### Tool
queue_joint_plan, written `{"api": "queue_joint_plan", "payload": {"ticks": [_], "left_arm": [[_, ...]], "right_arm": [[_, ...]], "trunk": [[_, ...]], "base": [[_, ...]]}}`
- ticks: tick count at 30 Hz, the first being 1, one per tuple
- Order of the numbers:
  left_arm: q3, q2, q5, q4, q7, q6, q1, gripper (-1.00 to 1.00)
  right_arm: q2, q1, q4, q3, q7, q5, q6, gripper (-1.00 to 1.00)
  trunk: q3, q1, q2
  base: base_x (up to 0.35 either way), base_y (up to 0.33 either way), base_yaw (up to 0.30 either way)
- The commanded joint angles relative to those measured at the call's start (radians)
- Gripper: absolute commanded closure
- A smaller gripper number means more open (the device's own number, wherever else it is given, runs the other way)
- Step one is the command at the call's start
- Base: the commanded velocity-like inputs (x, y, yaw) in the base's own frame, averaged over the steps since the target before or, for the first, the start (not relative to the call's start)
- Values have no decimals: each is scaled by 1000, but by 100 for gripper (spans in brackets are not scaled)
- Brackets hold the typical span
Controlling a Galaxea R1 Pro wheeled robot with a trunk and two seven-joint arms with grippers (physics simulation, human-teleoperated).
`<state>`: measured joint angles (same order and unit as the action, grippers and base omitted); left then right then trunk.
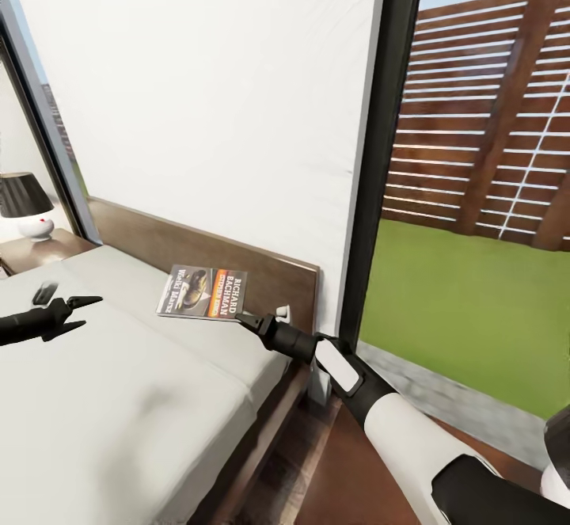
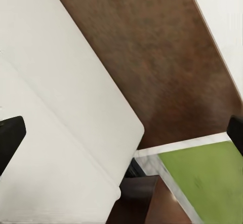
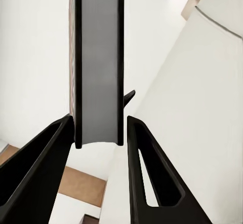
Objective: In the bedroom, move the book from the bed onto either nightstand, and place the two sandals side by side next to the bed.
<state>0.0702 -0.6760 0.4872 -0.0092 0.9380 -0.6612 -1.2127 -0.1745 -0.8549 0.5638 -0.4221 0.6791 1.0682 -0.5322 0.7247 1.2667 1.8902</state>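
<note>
The book (image 1: 203,292), a thin paperback with an orange band, hangs tilted just above the light-grey mattress (image 1: 119,398) of the bed, close to the dark-brown headboard (image 1: 261,265). My right gripper (image 1: 242,318) is shut on its near edge. In the right wrist view the book (image 3: 98,67) shows edge-on between the two black fingers (image 3: 50,158). My left gripper (image 1: 75,298) hovers open over the mattress at the left, empty, its fingertips (image 2: 10,140) far apart. A nightstand (image 1: 36,249) stands at the bed's far-left corner. The sandals are out of view.
A black-shaded lamp (image 1: 22,202) with a white base sits on the nightstand. A tall black-framed window (image 1: 475,216) with fence and grass is right of the bed. A dark-brown wooden surface (image 1: 340,469) lies beside the bed under my right arm.
</note>
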Motion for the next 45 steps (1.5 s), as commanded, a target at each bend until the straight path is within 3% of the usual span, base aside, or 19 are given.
{"api": "queue_joint_plan", "payload": {"ticks": [1, 17, 45], "left_arm": [[8, -1, 8, 0, 2, -6, -1, -100], [8, -1, 8, 0, 4, -6, -1, -100], [7, -1, 8, 0, 9, -6, -1, -100]], "right_arm": [[0, -1, -1, -1, 0, 9, -6, 100], [0, -1, -1, -1, -1, 9, -5, 100], [0, -1, -2, 0, -1, 9, -3, 100]], "trunk": [[1, 0, 1], [1, 0, 1], [1, 0, 1]], "base": [[-150, 0, 0], [-162, -60, 45], [-46, -34, 230]]}}
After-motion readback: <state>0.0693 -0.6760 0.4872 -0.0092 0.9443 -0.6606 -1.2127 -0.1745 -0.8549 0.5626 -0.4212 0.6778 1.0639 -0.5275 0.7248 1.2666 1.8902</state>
